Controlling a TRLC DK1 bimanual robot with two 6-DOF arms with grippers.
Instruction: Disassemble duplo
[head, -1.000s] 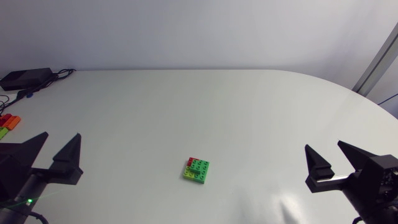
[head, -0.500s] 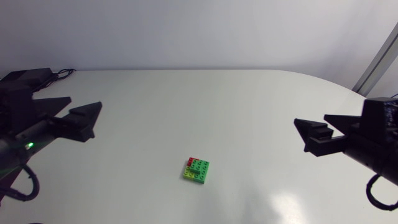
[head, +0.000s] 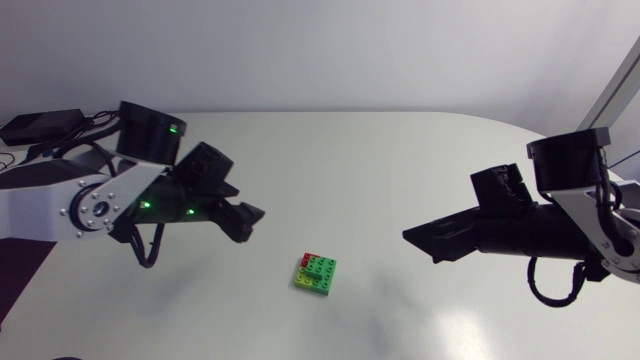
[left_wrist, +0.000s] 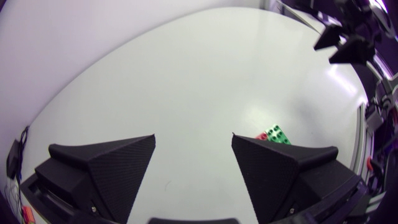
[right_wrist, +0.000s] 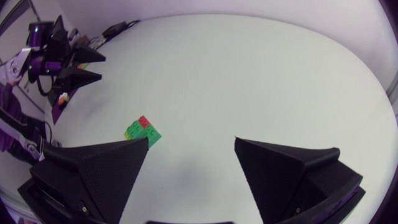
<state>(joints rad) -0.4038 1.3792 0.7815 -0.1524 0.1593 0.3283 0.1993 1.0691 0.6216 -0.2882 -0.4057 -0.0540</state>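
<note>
Duplo stack (head: 316, 273) on table (head: 380, 160), left fingers (left_wrist: 106, 163) and right fingers (right_wrist: 99, 168) spread

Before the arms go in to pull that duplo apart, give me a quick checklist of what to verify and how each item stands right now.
1. Duplo stack in view of the head camera and both wrist cameras: ok.
2. Stack lying flat on the table, between the two arms: ok.
3. Jaws of the left arm open, nothing between them: ok.
4. Jaws of the right arm open, nothing between them: ok.
5. Jaws placed around the stack for a grip: not ok, both sets are apart from it.
6. How tightly the bricks hold together: cannot tell.
</note>
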